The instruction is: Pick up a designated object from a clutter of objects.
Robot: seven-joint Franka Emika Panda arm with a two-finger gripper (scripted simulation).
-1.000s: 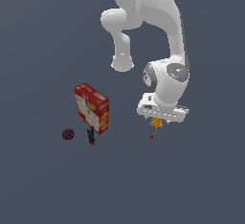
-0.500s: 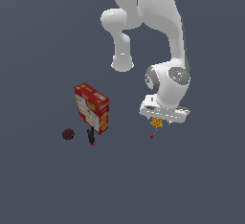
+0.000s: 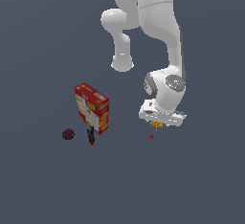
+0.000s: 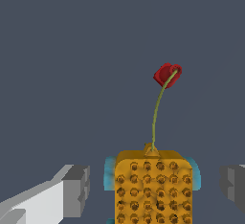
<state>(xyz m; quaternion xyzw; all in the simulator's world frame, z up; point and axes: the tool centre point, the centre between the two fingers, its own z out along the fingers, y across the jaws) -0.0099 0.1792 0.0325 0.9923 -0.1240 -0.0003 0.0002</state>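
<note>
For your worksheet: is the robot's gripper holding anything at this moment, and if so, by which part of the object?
Nothing is held. The gripper is open, its fingers standing clear of both sides of the orange-yellow block, which sits between them untouched.

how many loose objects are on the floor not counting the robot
4 that show: the red-and-yellow box standing at the exterior view's left, the maroon ball further left, the black red-tipped item at the box's foot, and the orange-yellow block between the open gripper's fingers.

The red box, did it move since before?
No. The red box stands in the same place beside the maroon ball.
</note>
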